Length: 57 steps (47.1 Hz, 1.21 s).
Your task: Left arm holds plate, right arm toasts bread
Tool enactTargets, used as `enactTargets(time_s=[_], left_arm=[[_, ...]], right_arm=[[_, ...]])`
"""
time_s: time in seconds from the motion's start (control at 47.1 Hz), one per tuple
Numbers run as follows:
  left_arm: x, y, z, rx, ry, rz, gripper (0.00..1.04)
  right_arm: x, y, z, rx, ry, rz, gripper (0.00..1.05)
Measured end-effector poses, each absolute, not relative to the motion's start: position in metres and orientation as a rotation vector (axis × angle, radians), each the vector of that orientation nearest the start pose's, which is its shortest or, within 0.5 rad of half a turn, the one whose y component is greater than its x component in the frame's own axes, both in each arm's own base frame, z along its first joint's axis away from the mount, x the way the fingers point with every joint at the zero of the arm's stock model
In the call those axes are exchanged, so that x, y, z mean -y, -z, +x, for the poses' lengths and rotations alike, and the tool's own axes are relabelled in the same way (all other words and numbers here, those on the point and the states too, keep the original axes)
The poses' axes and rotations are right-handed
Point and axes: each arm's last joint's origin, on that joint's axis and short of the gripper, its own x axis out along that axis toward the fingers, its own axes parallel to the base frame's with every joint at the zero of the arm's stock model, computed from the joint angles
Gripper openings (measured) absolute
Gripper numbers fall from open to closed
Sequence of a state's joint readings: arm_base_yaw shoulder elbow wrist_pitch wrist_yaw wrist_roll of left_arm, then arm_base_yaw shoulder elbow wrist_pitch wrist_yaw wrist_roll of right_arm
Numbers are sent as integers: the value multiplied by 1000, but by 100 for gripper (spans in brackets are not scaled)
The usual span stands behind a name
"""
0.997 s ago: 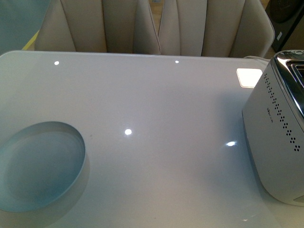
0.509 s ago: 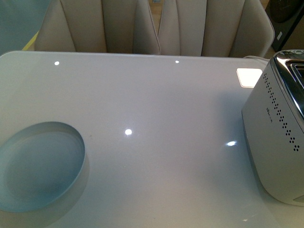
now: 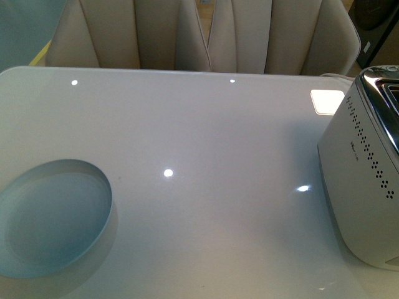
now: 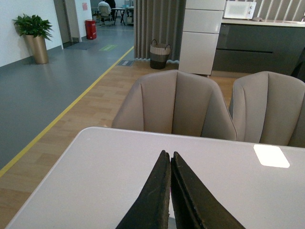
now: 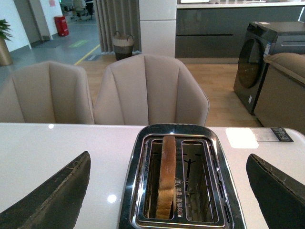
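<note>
- The right arm's black matte tool (image 5: 167,191) hangs spread wide above the toaster, one jaw to either side, holding nothing.
- Directly under it, the square tan bread slice (image 5: 164,179) stands on edge in one slot of the white, chrome-topped toaster (image 5: 180,181); the second slot is empty.
- The left arm's black pointed tool (image 4: 170,200) is pressed narrow, jaws touching, gripping nothing, above the glossy white worktop (image 3: 206,137).
- The round pale blue plate (image 3: 53,218) sits empty near the worktop's left edge, well apart from the toaster.
- Nothing has shifted over the last second; apparently, bread is loaded, but the plate awaits pickup.
</note>
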State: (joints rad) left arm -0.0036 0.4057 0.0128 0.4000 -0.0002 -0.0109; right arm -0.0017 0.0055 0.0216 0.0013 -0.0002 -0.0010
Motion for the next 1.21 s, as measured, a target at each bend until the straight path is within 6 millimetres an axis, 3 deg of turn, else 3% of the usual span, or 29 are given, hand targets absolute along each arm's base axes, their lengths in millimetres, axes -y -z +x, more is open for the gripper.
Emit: enactTargets(time_s=[0.637, 1.019, 1.21], left_arm=[[0, -167, 98, -2, 4, -10, 3], [0, -168, 97, 8, 4, -11, 3], [0, -168, 97, 8, 4, -11, 45]], right_arm=[[0, -171, 97, 17, 2, -1, 96], [0, -171, 97, 17, 2, -1, 96], [0, -171, 97, 17, 2, -1, 96]])
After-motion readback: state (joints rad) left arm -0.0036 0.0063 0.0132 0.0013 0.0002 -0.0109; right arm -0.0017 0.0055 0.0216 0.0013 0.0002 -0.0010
